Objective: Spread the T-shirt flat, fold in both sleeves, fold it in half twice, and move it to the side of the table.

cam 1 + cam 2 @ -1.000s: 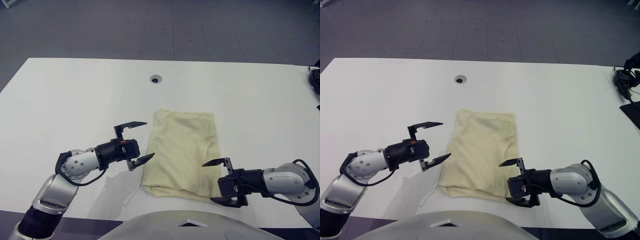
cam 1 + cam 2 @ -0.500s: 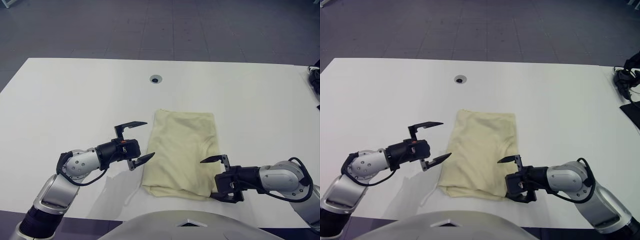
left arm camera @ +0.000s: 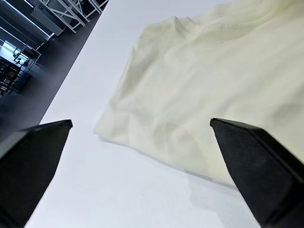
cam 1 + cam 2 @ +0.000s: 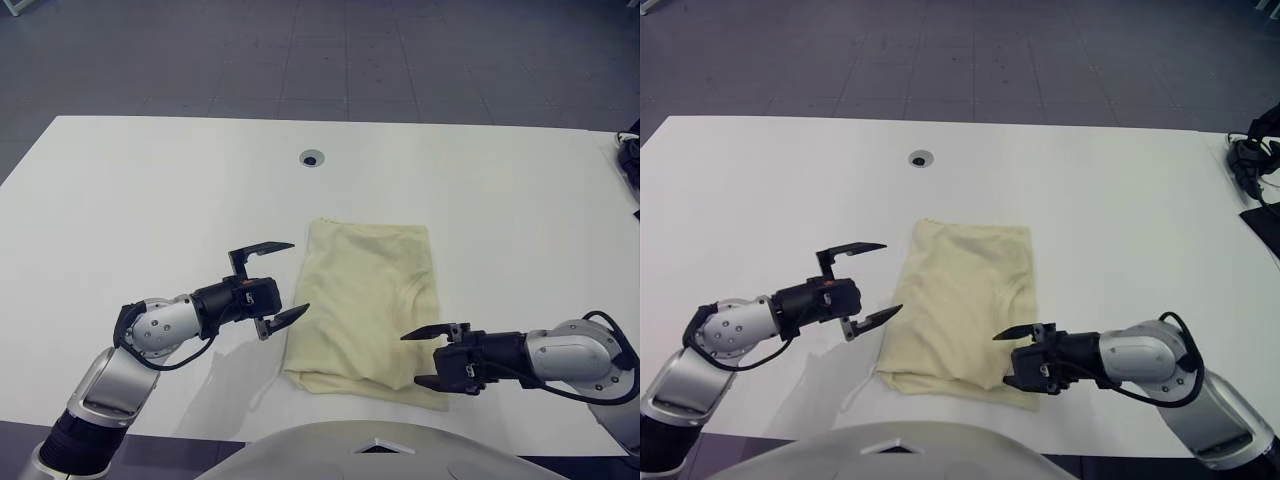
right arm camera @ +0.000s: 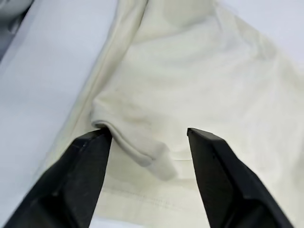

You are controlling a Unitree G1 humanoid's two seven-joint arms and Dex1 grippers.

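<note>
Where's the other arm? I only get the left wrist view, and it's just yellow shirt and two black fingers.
Observer: The right gripper is at the T-shirt's near right corner, fingers open.
Operator: Is the whole shirt folded up?
Observer: It lies as a broad rectangle in the middle of the table, with no sleeves sticking out.
Operator: Is my arm holding it?
Observer: No. The left gripper is open beside the shirt's left edge, not gripping it.
</note>
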